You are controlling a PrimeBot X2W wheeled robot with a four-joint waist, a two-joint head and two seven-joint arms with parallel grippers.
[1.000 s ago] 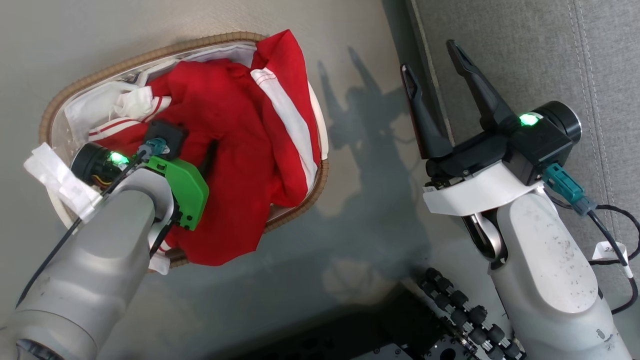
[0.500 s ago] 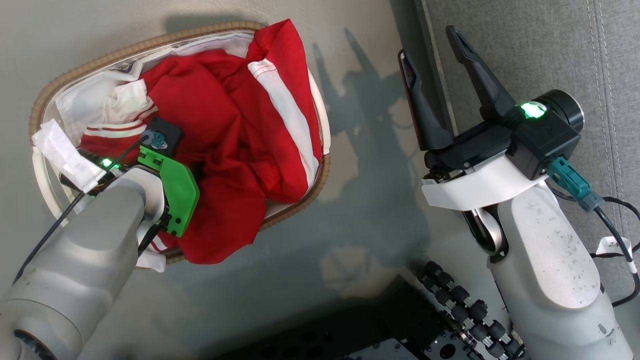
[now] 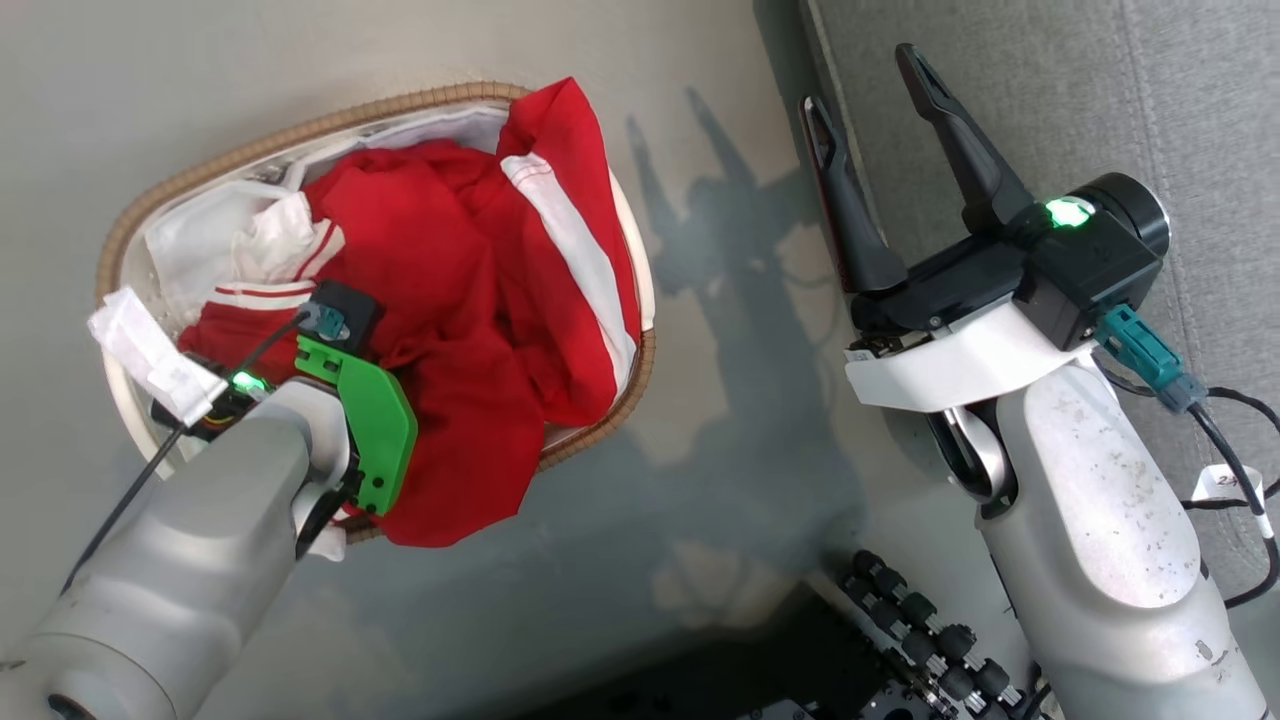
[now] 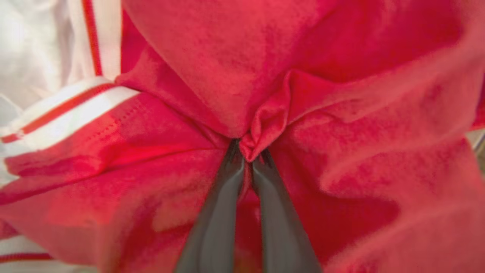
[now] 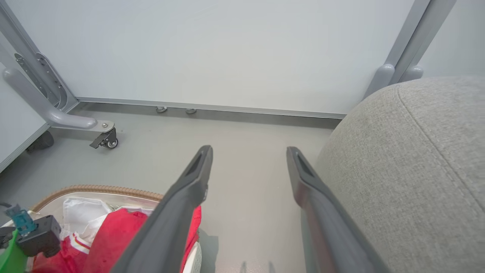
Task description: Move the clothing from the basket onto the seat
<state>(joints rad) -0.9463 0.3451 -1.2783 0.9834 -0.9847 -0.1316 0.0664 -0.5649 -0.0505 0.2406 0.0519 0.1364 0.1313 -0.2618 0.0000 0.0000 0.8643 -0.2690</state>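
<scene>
Left jaws are pinching together on a bunched fold of the clothing (image 4: 265, 125), with red fabric showing between the two fingers. The clothing is lying heaped in the basket (image 3: 300, 130), one red flap hanging over the near rim toward the floor (image 3: 400, 50), and the white liner (image 3: 200, 235) is showing at the basket's far-left end. From the head view my left forearm and its green bracket (image 3: 375, 430) are covering the near-left part of the basket. Right jaws are standing wide apart and holding nothing, hovering over the floor strip between the basket and the seat (image 3: 1050, 100), just beside the seat's edge. The right arm is sitting between the two. Beyond the basket, a grey frame leg on a caster (image 5: 108, 141) is standing by the wall.
</scene>
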